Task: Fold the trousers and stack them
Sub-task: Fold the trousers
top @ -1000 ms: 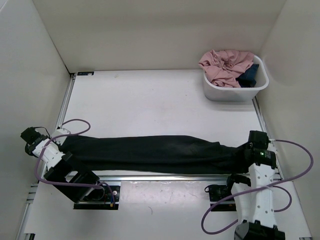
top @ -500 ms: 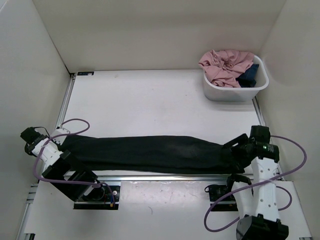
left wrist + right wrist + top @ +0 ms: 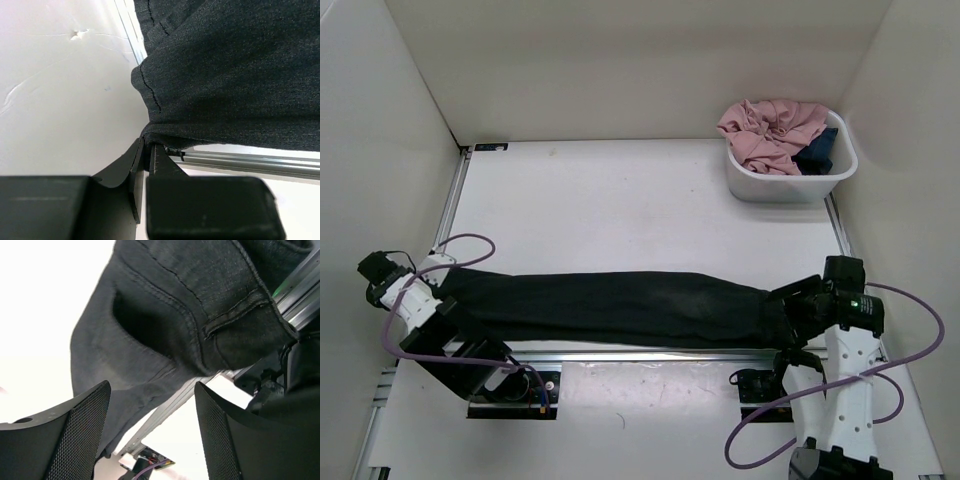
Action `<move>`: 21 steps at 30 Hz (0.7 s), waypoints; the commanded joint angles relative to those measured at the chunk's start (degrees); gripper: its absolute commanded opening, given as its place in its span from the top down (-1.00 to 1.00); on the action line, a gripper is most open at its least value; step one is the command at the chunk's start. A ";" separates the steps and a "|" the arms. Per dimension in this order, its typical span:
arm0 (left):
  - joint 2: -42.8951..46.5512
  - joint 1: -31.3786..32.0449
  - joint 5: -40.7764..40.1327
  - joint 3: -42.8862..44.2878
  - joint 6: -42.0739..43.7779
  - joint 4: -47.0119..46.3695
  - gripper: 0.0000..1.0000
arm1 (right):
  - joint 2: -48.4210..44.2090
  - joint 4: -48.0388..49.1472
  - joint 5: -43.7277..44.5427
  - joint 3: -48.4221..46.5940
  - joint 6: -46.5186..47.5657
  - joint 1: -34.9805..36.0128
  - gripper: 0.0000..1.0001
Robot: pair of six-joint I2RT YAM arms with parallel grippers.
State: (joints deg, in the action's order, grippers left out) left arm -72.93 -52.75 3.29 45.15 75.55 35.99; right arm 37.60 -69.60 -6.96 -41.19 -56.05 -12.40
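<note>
Over on the left, the left gripper [image 3: 444, 288] is pinching the end of the trousers [image 3: 620, 308], its jaws clenched on the fabric. I judge it is acting as an anchor, keeping the cloth taut and flat for a fold. The overhead view is only showing that the arm meets the cloth there. The left wrist view is giving the proof: the left gripper [image 3: 148, 146] is biting a seamed edge of the trousers [image 3: 230, 75], just over the metal rail [image 3: 250, 161].

The trousers are lying stretched in one long band across the near part of the table [image 3: 620, 200], running left to right along its near edge.

At the right end, the right gripper [image 3: 798, 312] is pointing left at the bunched fabric. From above I cannot tell whether it is gripping. Its own camera is settling that: the right gripper [image 3: 150, 390] is spread wide, released, with the pocket and waistband of the trousers [image 3: 165, 315] lying beyond it.

At the far right, the white tub [image 3: 790, 190] is holding a pink garment [image 3: 770, 130] and a small dark blue garment [image 3: 817, 152], well apart from the trousers.
</note>
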 commanded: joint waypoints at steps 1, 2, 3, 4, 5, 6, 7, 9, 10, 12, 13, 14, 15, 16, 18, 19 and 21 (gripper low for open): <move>0.24 -0.42 0.49 2.58 -0.67 -1.09 0.72 | 0.01 -8.07 2.92 -6.00 1.03 -0.16 -0.45; -0.37 -0.42 0.49 3.10 -1.19 -1.09 0.72 | -0.77 -8.87 2.92 -6.01 1.03 -0.16 -0.45; -0.38 -0.42 0.49 3.11 -1.19 -1.09 0.72 | -1.65 -9.49 2.92 -5.05 1.03 -0.16 -0.45; -0.38 -0.42 0.49 3.11 -1.19 -1.09 0.72 | -1.66 -10.02 2.92 -4.08 1.64 -0.16 -0.45; -0.90 -0.42 0.49 3.11 -1.19 -1.09 0.72 | -2.27 -10.81 2.92 -1.73 1.65 -0.16 -0.45; -0.90 -0.42 0.49 3.63 -1.19 -1.09 0.72 | -2.27 -10.82 2.14 -0.48 1.65 -0.16 -0.45; -0.90 -0.42 0.49 3.63 -1.19 -1.09 0.72 | -2.79 -9.86 1.17 0.83 1.65 -0.16 -0.42; -1.42 -0.42 0.49 3.63 -1.19 -1.09 0.72 | -2.80 -7.84 -1.30 3.47 0.86 -0.16 -0.42; -1.43 -0.42 1.01 4.16 -1.19 -1.09 0.72 | -1.67 -6.00 -3.91 5.31 0.86 -0.16 -0.42; -2.13 -0.42 2.07 4.69 -1.72 -1.09 0.72 | -0.43 -4.23 -4.99 6.03 0.33 -0.16 -0.39; -2.13 -0.42 2.59 5.56 -3.29 -1.09 0.72 | 0.88 -3.62 -4.99 6.03 0.33 -0.16 -0.39; -2.92 -0.42 2.60 6.35 -3.82 -1.09 0.72 | 1.76 -3.00 -4.99 5.25 0.85 -0.16 -0.39; -3.79 -0.42 2.60 6.36 -3.83 -0.49 0.72 | 2.55 -2.99 -4.47 5.24 1.47 -0.16 -0.39; -3.80 -0.42 2.60 7.05 -4.53 -0.48 0.72 | 4.39 -2.99 -4.46 4.55 2.95 -0.16 -0.39; -4.59 -0.42 2.60 7.06 -4.53 -0.48 0.72 | 5.98 -2.30 -3.68 4.54 4.37 -0.16 -0.39; -5.12 -0.42 2.60 7.06 -4.53 -0.48 0.72 | 7.12 -1.60 -3.06 5.50 4.37 -0.16 -0.39; -5.12 -0.42 2.60 6.37 -4.53 0.05 0.72 | 8.44 2.60 -2.53 6.73 4.90 -0.16 -0.39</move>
State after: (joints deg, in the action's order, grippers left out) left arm -78.43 -52.77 4.36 50.39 71.70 36.40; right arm 44.62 -69.47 -11.81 -36.51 -54.59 -12.43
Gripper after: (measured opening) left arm 0.185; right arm 0.692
